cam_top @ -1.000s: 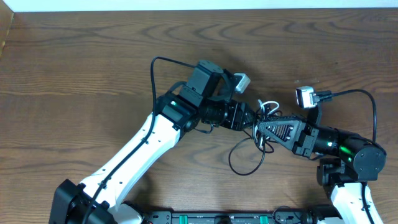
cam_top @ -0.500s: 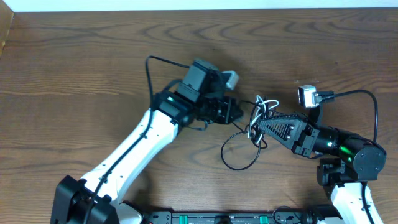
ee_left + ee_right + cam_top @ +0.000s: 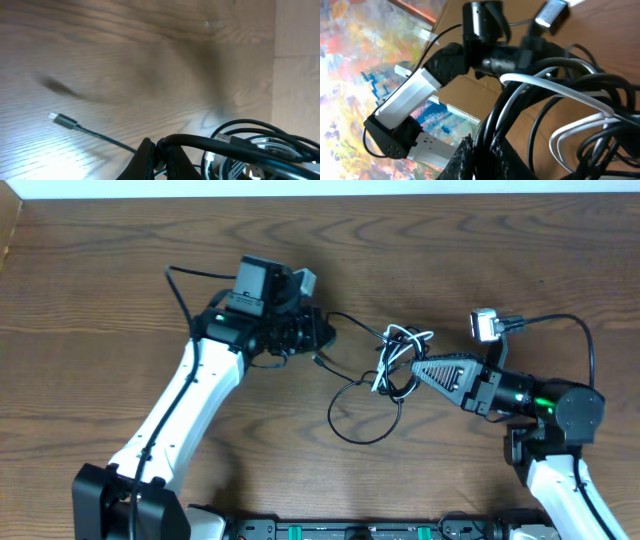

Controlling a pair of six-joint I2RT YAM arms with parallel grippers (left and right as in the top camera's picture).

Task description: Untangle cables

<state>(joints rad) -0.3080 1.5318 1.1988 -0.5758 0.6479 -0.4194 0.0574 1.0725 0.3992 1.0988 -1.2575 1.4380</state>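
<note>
With our left fingers (image 3: 145, 162) clamped on one black cord (image 3: 210, 140) and the right fingers (image 3: 462, 162) pinching the tangle (image 3: 400, 355), we should draw apart slowly, well above the tabletop (image 3: 120, 270).

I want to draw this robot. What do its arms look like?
The left arm and right arm are white with black joints. Each has a looping black wire and a small silver camera. A green light glows on the right.

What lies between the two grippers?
In the overhead view, a black cable spans from the left gripper to the tangle of cables at the right gripper.
</note>
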